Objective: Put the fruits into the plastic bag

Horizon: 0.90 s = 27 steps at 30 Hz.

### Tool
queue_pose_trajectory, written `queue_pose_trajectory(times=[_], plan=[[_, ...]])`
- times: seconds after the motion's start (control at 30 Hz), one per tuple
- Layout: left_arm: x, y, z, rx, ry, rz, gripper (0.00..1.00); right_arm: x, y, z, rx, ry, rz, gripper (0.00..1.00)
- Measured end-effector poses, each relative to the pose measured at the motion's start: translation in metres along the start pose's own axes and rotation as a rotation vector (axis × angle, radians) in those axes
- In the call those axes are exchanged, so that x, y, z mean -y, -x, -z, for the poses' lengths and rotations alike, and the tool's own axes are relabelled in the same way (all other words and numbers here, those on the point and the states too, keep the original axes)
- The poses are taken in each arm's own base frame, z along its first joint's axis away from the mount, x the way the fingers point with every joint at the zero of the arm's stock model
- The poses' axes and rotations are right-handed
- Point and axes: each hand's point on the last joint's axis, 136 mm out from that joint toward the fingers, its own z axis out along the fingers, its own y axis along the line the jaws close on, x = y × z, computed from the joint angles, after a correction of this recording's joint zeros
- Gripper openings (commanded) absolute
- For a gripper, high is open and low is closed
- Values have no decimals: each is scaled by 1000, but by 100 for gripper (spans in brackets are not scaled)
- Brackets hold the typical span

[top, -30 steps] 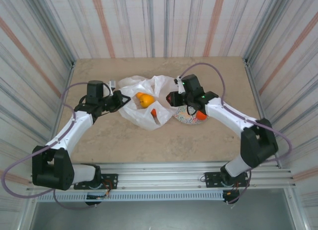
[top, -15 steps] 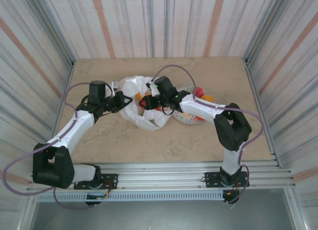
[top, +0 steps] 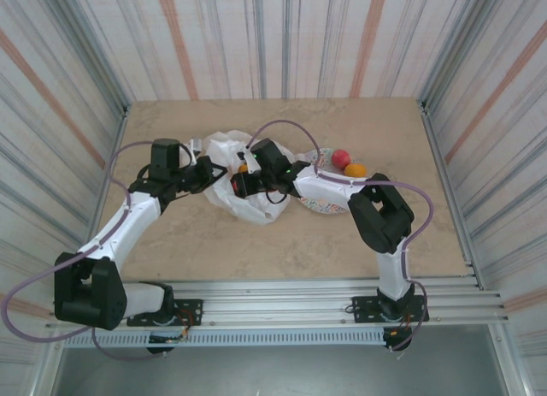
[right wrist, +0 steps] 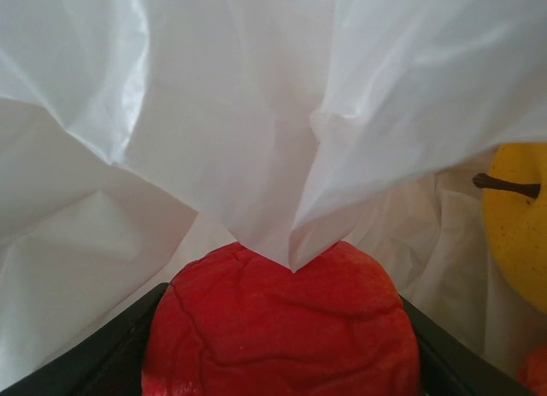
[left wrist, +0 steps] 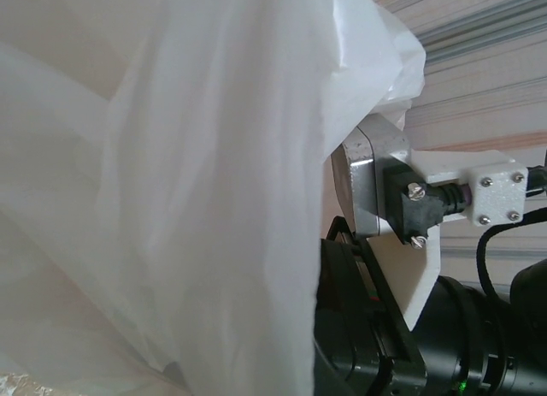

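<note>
- A red fruit [right wrist: 282,328] is sitting between the dark fingers [right wrist: 102,362] of the right gripper [top: 237,185], which is opening around it inside the plastic bag [top: 255,208].
- A yellow fruit [right wrist: 521,233] with a brown stem is lying just beside it among the bag's white folds.
- The left gripper [top: 208,171] is pinching the bag's left rim, jaws clenched.
- A second red fruit [top: 341,158] and an orange fruit [top: 355,169] are resting side by side on the patterned plate [top: 326,204], which is lying right of the bag.
</note>
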Motion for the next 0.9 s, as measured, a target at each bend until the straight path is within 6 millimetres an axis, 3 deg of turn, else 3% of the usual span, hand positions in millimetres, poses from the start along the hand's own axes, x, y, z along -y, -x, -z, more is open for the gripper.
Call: queue_pose_trajectory(times=[0.17, 0.57, 0.7, 0.9], plan=[[1, 0, 1, 2, -1, -1, 0, 2, 0, 1, -3, -4, -4, 70], [0, 1, 2, 5, 0, -1, 0, 14, -2, 8, -22, -31, -30, 72], [0, 1, 2, 5, 0, -1, 0, 16, 11, 36, 23, -36, -39, 74], [-1, 3, 3, 10, 2, 2, 0, 4, 37, 98, 147, -24, -24, 77]])
